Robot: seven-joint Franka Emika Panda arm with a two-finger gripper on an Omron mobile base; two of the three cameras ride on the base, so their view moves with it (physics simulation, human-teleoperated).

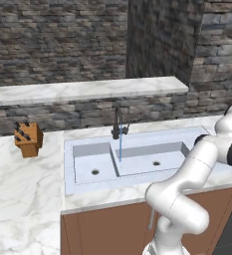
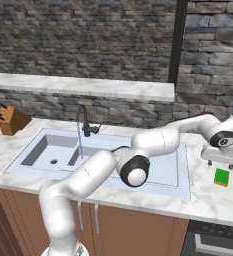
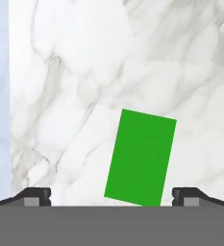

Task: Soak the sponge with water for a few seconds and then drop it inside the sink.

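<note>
Hand view: looks straight down on the sponge, green top up, lying flat on white marbled counter, slightly rotated, set between the two dark fingertips and nearer the right-hand one; touches neither. Jaws spread wide, nothing held. Pale blue-grey strip along the left edge, most likely the sink's rim, though hard to say. Right base view: gives the wider setting lacking in the hand view. Shows the arm reaching across the sink to the counter on its right side, with the gripper hovering just above the sponge; yellow layer visible along the sponge's lower edge, unseen from above. Sponge on the counter beside the sink's right rim, outside both basins. Also shows the dark faucet with the water, a thin light-blue stream falling toward the divider between the basins. Knife block at far left on the counter. Left base view: shows both basins of the sink more openly, each with a round drain hole and holding nothing else apart from the water dropping from the faucet close to the divider. Knife block well apart to the left. Arm bends off the right edge here.
</note>
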